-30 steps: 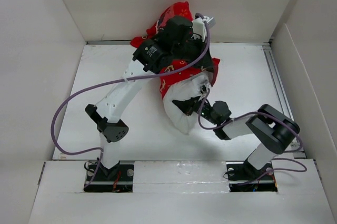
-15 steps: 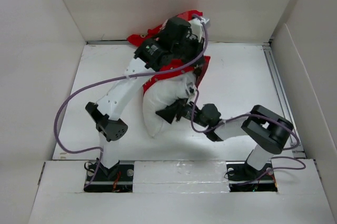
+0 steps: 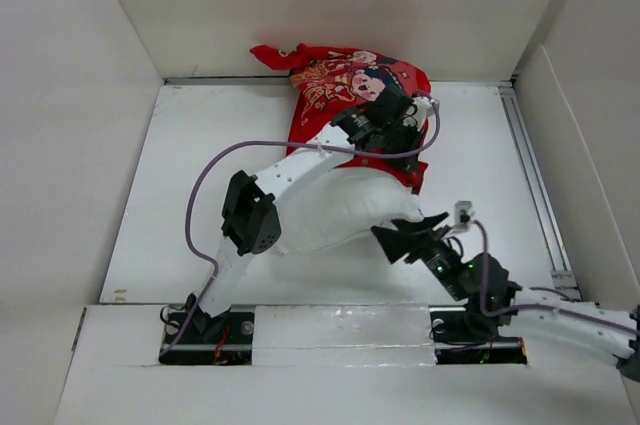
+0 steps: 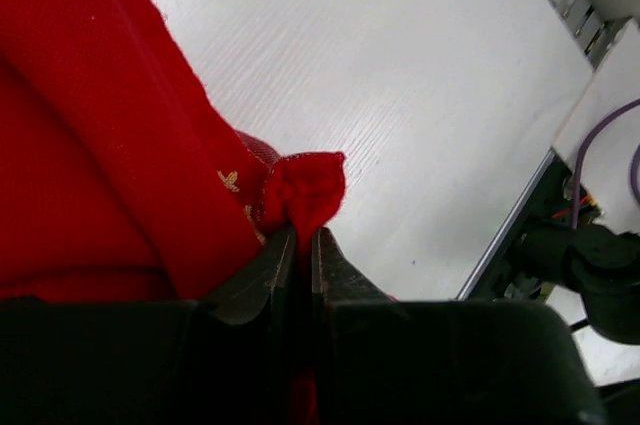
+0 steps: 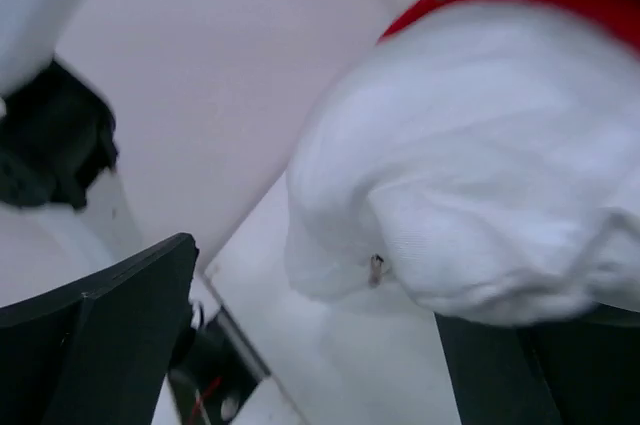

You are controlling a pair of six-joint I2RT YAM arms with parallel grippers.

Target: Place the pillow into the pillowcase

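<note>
Your left fingers point(image 4: 302, 245) are clenched on a bunched fold of the red pillowcase point(image 4: 110, 155), pinching its edge above the bench point(image 4: 400, 95). From the top view the pillowcase point(image 3: 345, 90) is held up by the far edge of the bench point(image 3: 170, 175), about mid-width, printed side showing. The white pillow point(image 3: 335, 210) lies mid-bench just nearer you, its far end touching the case's lower edge; how far inside, you cannot tell. Your right fingers point(image 3: 410, 233) are spread apart, grasping nothing, right at the pillow's right corner toward the near edge.
</note>
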